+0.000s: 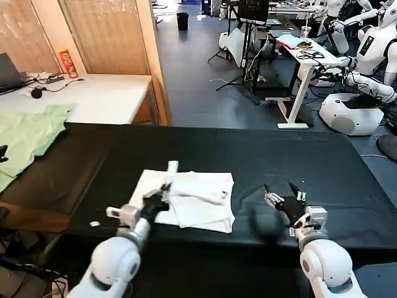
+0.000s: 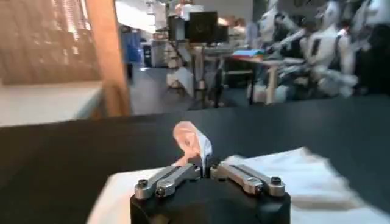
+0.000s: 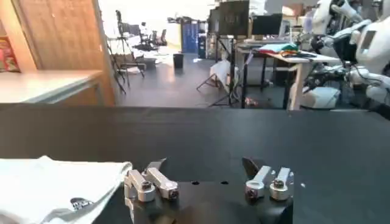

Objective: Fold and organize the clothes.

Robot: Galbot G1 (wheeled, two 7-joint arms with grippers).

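The clothes, a white T-shirt (image 1: pixel 197 200), lie partly folded on the black table (image 1: pixel 260 152), left of centre. My left gripper (image 1: pixel 164 187) is over the shirt's left part, shut on a pinch of white fabric (image 2: pixel 194 141) that stands up from between its jaws. In the left wrist view the left gripper (image 2: pixel 205 167) has its jaws pressed together on that fabric, with the rest of the shirt (image 2: pixel 304 178) spread beyond. My right gripper (image 1: pixel 280 190) hovers open over bare table to the right of the shirt. In the right wrist view the right gripper (image 3: pixel 204 164) holds nothing, and the shirt's edge (image 3: pixel 55 185) lies to one side.
A light green garment (image 1: pixel 28 133) lies at the table's far left end. Behind it stands a white table (image 1: pixel 99 96) with a red can (image 1: pixel 67 62) and cables. White robots (image 1: pixel 356 99) and desks stand at the back right.
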